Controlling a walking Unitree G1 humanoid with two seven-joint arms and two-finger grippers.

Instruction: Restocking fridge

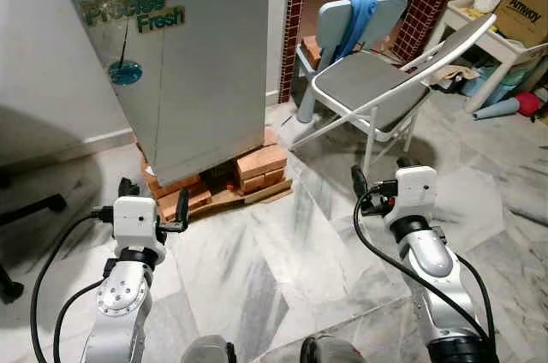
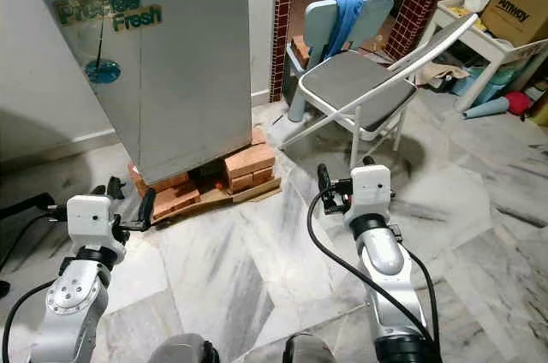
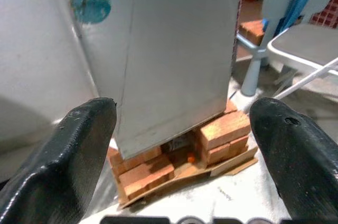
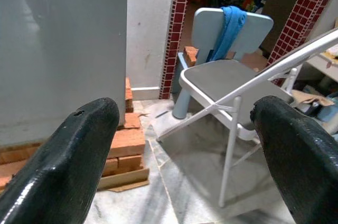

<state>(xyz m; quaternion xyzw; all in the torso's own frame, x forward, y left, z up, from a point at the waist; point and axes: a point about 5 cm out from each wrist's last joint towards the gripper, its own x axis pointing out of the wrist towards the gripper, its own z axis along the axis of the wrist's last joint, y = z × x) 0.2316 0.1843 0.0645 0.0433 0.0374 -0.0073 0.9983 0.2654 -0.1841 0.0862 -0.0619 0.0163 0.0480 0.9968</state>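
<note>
I stand on pale marbled floor tiles (image 1: pixel 282 260) facing one tall silver-grey fridge (image 1: pixel 201 55) whose door is shut; it bears a green "Fresh" sticker and a round blue one, and it sits raised on a stack of orange-red bricks (image 1: pixel 257 166) laid over flat cardboard. My left gripper (image 1: pixel 154 209) is held out low in front of the fridge's bottom corner, its two black fingers (image 3: pixel 79 150) spread wide apart with nothing between them. My right gripper (image 1: pixel 381 179) is held out to the right of the bricks, toward the chairs, and its two black fingers (image 4: pixel 74 160) are likewise spread wide and hold nothing.

To the right of the fridge I count two chairs: one white metal folding chair with a grey padded seat (image 1: pixel 377 85), and behind it one small pale-blue plastic chair (image 1: pixel 342 25) with one blue cloth (image 1: pixel 360 16) draped over its back. Farther right stands one white table (image 1: pixel 505 42) carrying one brown cardboard box (image 1: pixel 522 8) among other clutter.
</note>
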